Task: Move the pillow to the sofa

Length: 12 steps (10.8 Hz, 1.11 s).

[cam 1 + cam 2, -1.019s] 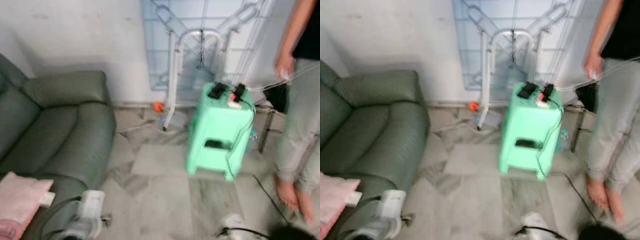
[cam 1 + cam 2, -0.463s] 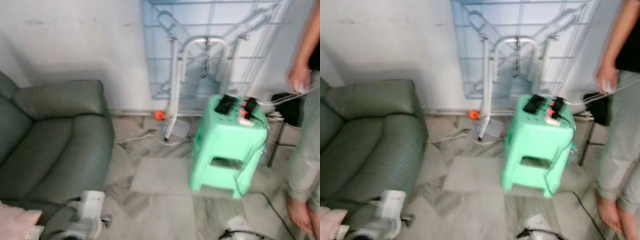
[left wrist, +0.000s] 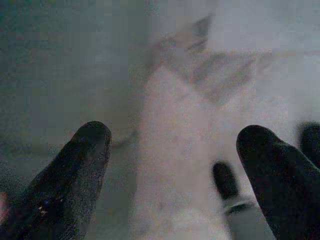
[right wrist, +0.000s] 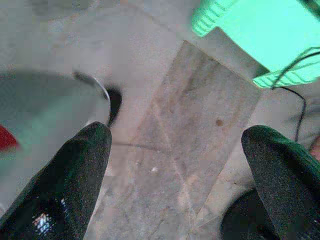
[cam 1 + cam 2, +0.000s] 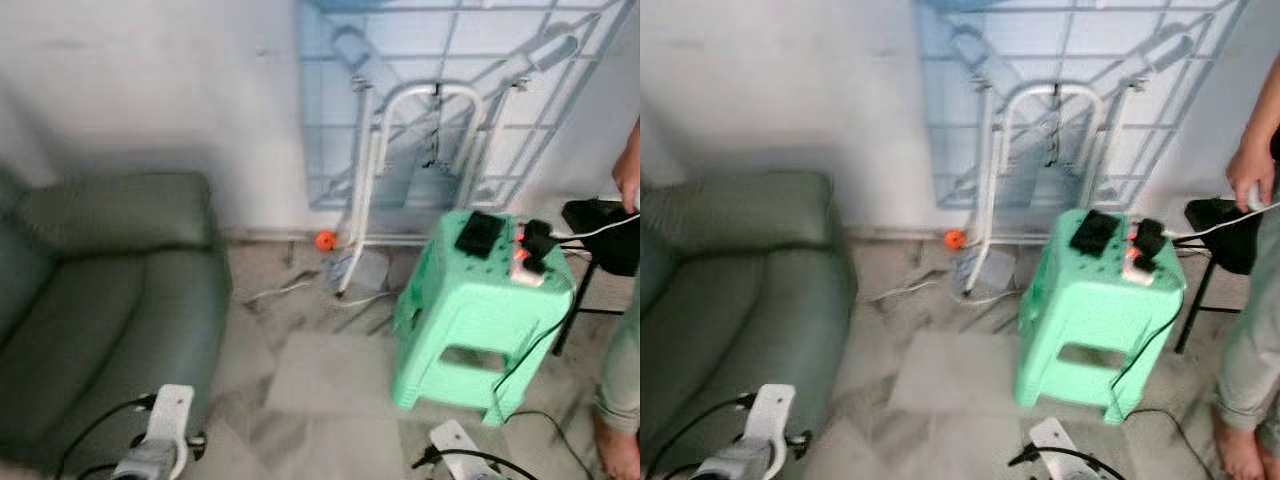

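Observation:
The dark green sofa stands on the left against the white wall, its seat cushions bare where they show. My left arm hangs low beside the sofa's front corner. In the left wrist view my left gripper is open over blurred pale floor, with nothing between its fingers. My right arm hangs at the bottom middle. My right gripper is open above the marble floor, holding nothing.
A mint green plastic stool with black chargers and cables on top stands right of centre. A person stands barefoot at the right edge beside a black chair. A folded drying rack leans on the wall. Cables cross the floor.
The camera has moved: the stool and floor sit lower and further right in the picture. The pink pillow at the bottom left has slid out of the picture.

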Motion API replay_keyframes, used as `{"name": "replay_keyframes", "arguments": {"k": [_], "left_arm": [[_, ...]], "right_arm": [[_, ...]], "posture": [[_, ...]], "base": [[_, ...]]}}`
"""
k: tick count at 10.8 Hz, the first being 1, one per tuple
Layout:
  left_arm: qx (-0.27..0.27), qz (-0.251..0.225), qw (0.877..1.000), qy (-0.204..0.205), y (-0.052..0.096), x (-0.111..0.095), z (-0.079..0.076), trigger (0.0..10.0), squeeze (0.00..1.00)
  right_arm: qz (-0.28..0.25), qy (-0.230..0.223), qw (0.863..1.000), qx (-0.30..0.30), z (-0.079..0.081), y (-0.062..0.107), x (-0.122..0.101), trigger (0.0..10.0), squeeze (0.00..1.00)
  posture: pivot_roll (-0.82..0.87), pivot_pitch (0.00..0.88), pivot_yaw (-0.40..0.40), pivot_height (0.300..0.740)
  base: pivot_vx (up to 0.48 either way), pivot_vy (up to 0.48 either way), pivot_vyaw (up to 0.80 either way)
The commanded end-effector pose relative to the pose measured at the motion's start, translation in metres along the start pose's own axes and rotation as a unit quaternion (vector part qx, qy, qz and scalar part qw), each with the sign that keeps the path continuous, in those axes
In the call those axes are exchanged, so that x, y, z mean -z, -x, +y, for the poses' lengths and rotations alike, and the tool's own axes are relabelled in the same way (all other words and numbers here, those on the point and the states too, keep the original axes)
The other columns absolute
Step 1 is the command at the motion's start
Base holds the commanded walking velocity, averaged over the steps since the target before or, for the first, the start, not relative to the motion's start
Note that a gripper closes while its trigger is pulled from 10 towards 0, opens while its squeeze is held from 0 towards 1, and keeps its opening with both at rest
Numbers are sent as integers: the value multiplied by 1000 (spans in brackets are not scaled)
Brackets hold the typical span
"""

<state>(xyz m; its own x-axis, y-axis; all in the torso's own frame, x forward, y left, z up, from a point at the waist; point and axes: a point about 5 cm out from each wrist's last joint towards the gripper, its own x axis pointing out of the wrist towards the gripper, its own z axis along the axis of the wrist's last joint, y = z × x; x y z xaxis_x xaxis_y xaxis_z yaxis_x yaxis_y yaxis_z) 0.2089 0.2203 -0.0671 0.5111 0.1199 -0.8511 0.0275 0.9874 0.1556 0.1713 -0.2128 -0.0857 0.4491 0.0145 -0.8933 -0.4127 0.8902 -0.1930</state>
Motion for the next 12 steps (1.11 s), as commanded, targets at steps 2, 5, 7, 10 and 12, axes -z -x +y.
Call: {"name": "replay_keyframes", "arguments": {"k": [2, 5, 7, 10, 12], "left_arm": [[4, 1, 1000, -4, 0, 0, -2, 10000, 0], [-1, -1, 1000, -7, 0, 0, -2, 10000, 0], [-3, 1, 1000, -3, 0, 1, -2, 10000, 0], [-1, 3, 1000, 10, 0, 1, -3, 10000, 0], [0, 3, 1000, 8, 0, 1, -3, 10000, 0]], "right_arm": [[-1, 8, 1000, 7, -5, 0, -2, 10000, 0], [1, 10, 1000, 7, 1, -1, -1, 10000, 0], [7, 1, 1000, 10, 0, 0, 5, 10000, 0], [29, 2, 999, 22, -15, 8, 31, 10000, 0], [42, 3, 999, 27, -22, 13, 44, 10000, 0]], "posture": [[-207, 0, 24, 740], [-207, 0, 23, 740], [-206, 0, 22, 740], [-208, 0, 22, 740], [-210, 0, 21, 740]], "base": [[412, 0, 0], [239, 0, 0], [0, 0, 0], [0, 0, 0], [0, 0, 0]]}}
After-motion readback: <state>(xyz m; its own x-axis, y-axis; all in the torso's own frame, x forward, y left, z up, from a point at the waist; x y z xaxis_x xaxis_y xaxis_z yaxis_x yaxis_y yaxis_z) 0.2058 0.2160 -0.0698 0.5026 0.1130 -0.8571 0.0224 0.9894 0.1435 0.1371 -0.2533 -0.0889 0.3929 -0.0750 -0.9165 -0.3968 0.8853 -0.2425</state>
